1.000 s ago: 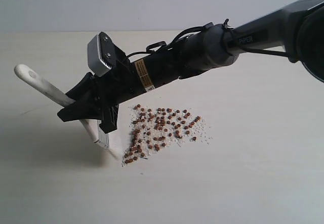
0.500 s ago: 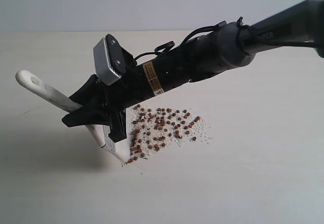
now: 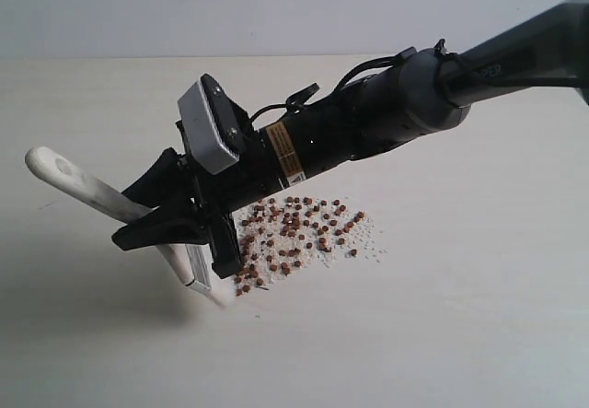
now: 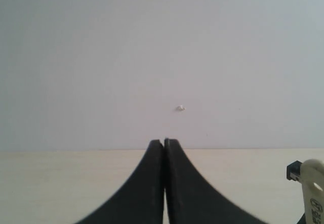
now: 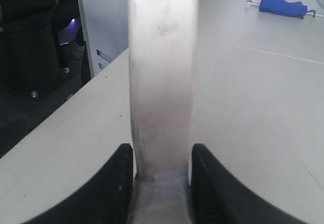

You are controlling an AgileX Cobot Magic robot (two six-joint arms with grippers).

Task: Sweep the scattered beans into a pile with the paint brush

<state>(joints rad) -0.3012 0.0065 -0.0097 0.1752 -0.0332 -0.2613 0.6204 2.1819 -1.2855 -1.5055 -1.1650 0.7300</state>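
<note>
The brush (image 3: 87, 184) slants over the left half of the table (image 3: 442, 325). Its handle end, with the hole, is raised toward the left edge, and its ferrule is down at the left fringe of the beans (image 3: 296, 231). The bristles are blurred and mostly hidden behind the right claw (image 3: 145, 207), which pinches the handle near the ferrule. A yellow-and-white sticker (image 3: 287, 153) on the arm carries print too small to read. Farther right, pale letters (image 3: 492, 69) on the grey tube seem to read PIPER. The beans lie mid-table among whitish crumbs, in a loose patch well off the far edge. Only the right wrist view shows the handle filling the gap between the fingers, the hole cut off by the frame, and a blue thing (image 5: 283, 6) far off. Only the left wrist view shows the left claw (image 4: 163, 143), pressed together over the table, holding nothing and facing a wall (image 4: 152, 57).
</note>
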